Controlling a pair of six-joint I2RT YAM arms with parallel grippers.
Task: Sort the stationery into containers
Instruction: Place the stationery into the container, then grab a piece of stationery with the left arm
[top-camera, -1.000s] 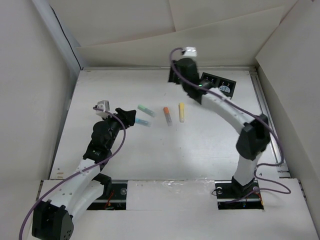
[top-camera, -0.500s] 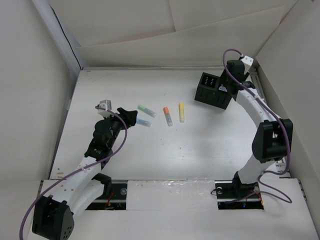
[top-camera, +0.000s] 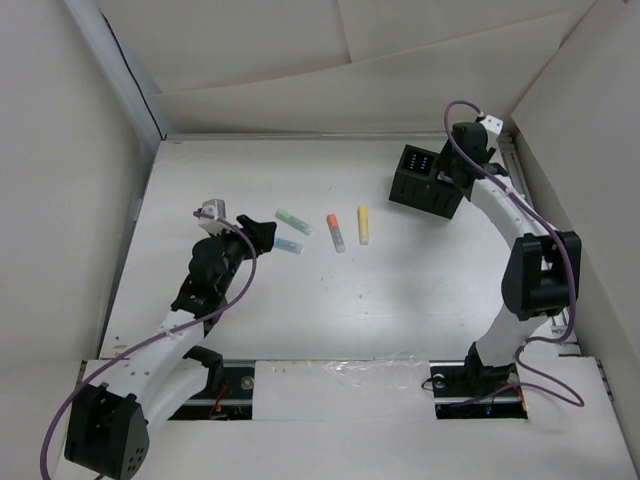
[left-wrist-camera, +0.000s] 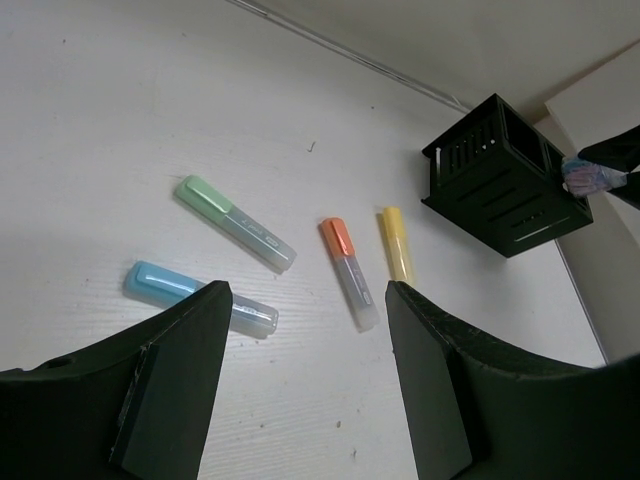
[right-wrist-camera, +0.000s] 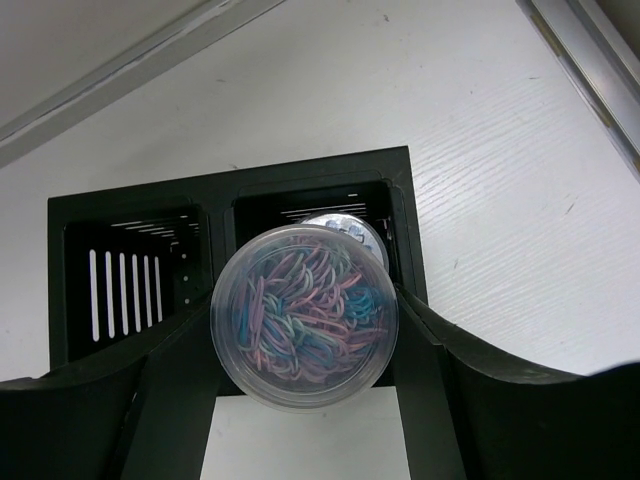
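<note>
**Right tool clamped on a tub at the box; left tool open by the markers**

Top view: my right tool (top-camera: 447, 177) sits at the black box (top-camera: 412, 188), far right of the worktop (top-camera: 300, 320) and near its right edge. What it holds is too small to read here. My left tool (top-camera: 262, 235) has its fingers apart, tips just beside the light blue marker (top-camera: 288, 245). The mint green marker (top-camera: 293, 221) lies just beyond that. The orange-white marker (top-camera: 336, 232) and yellow marker (top-camera: 364, 224) follow in a row toward the box, none touching. There is open worktop on the near side of the row.

Left wrist: the finger gap frames all four markers, and my left finger hides part of the light blue one. The box stands upright, well apart to the right.

Right wrist: the tool is clamped on a clear tub of multicoloured rubber bands, one finger touching each side. The tub covers the box's right-hand compartment as seen in this view. A second round thing peeks out inside that compartment, mostly hidden. The left compartment shows a slotted wall. I can't tell the held tub's height above the rim. A rail (right-wrist-camera: 580, 40) runs close by at top right.
</note>
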